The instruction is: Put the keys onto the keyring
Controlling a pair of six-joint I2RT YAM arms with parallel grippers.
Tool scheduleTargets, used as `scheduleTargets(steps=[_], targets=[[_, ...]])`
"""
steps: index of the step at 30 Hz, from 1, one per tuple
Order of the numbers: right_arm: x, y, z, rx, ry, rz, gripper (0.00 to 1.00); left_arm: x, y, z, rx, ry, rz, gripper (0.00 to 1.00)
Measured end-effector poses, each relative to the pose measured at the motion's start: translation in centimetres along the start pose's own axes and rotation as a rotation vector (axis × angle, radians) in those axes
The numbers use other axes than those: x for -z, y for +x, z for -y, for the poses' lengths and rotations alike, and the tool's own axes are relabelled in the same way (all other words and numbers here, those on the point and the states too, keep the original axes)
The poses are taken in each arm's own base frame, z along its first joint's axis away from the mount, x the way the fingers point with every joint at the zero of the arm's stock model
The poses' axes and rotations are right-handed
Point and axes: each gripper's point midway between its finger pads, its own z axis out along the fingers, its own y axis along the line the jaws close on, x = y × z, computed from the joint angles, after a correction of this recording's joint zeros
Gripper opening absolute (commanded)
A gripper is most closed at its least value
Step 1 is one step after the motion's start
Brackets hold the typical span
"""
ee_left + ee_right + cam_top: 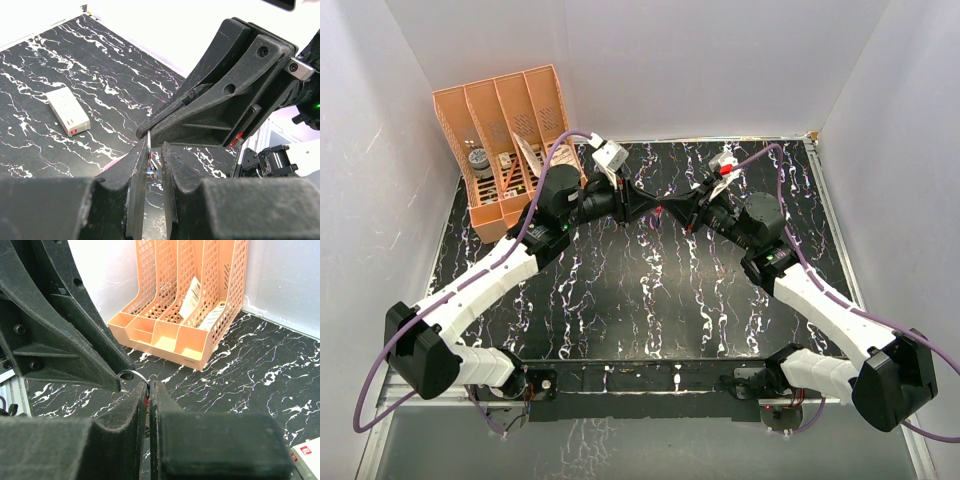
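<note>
Above the middle of the black marbled table my two grippers meet tip to tip. The right gripper is shut on the keyring. Its silver ring sticks out past the fingertips and a bit of the red strap shows between the pads. In the left wrist view the ring lies edge-on against one finger of my left gripper. Those jaws stand a narrow slit apart, with a blue-headed key hanging beyond the gap. The pink strap hangs just below. From above, a small red and blue bit of the keyring shows between the tips.
An orange mesh desk organiser stands at the back left with small items in its slots. A white box with a red label lies flat on the table behind the right gripper. White walls close in the table on three sides.
</note>
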Motion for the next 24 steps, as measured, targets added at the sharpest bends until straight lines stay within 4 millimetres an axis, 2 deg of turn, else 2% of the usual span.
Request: scheduleTargets(steps=[24], targets=[[0.00,-0.04,-0.11,-0.005,-0.005,0.001,0.00,0.15,0.01,0.10,0.005,0.004,0.020,0.19]])
